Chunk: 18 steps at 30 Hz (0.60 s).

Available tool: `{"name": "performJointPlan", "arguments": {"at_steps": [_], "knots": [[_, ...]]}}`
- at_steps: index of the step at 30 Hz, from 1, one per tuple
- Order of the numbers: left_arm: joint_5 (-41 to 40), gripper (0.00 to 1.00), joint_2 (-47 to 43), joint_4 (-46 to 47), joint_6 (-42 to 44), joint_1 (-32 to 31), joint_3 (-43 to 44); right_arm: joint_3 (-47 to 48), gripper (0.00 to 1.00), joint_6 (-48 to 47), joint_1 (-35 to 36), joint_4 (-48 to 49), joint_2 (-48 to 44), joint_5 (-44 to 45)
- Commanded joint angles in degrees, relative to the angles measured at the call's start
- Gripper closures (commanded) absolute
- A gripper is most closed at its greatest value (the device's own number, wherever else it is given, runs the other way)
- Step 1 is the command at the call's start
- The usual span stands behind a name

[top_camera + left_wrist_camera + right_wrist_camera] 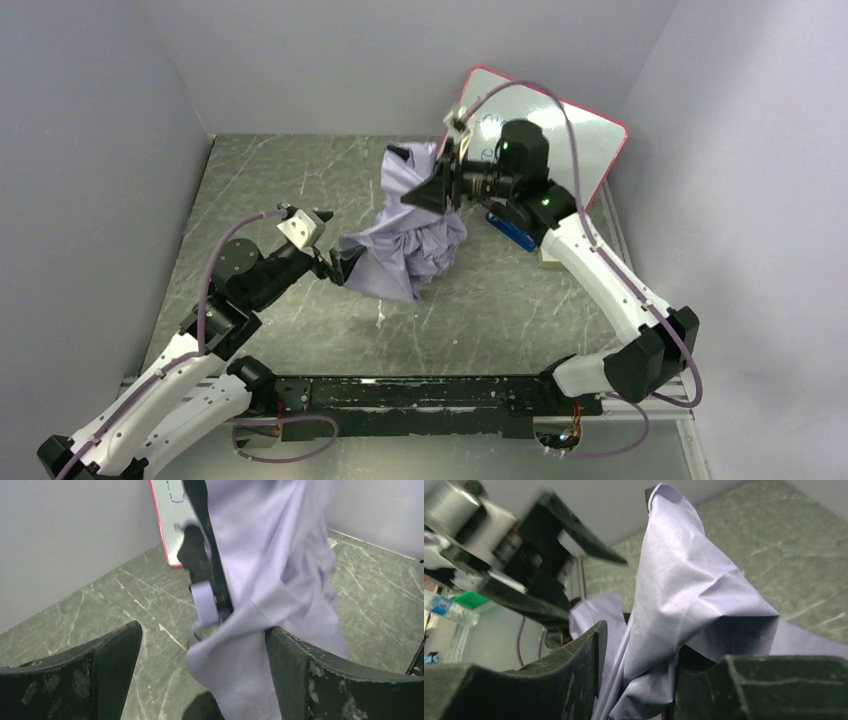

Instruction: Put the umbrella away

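Barely begun, I judge: the umbrella [410,240] hangs crumpled mid-frame above the table [300,170]; my right end effector [437,185] pinches its fabric; my left end effector [338,266] gapes wide at its edge; folding remains.

The lavender umbrella [410,235] hangs over mid-table [300,180], fabric loose and crumpled

Desk [300,180]: dark green stone-look top with pale veins and scuffs. Plain pale grey walls close off three sides: left wall [80,180], back wall [330,60], right wall [740,150]. The desk's left and far edges meet the walls. A red-edged whiteboard [600,145] with faint blue marks leans at the far right corner. Light soft and even, shadows faint.
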Motion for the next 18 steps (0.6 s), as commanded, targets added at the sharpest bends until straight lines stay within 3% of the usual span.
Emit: {"name": "performJointPlan", "arguments": {"at_steps": [1, 6, 11, 14, 18], "knots": [[1.34, 0.06, -0.85, -2.85, 0.02, 0.33, 2.56, -15.61, 1.0, 1.16, 0.54, 14.58, -1.01, 0.14], [1.91, 0.09, -1.02, -6.22, 1.56, 0.36, 2.49, -23.27, 0.98, -5.08, 0.78, 16.77, 3.97, 6.16], [0.71, 0.09, -1.18, -7.17, 2.4, 0.38, 2.24, -20.21, 0.86, -14.16, 1.89, 3.97, 8.06, 20.94], [0.35, 0.09, -0.62, -6.85, 2.6, 0.38, 1.99, -17.67, 0.51, -17.16, 2.42, -4.11, 8.95, 27.09], [0.23, 0.07, 0.93, -6.04, 2.6, 0.38, 1.94, -19.11, 0.05, -17.12, 2.41, -4.43, 3.41, 29.84]]}}
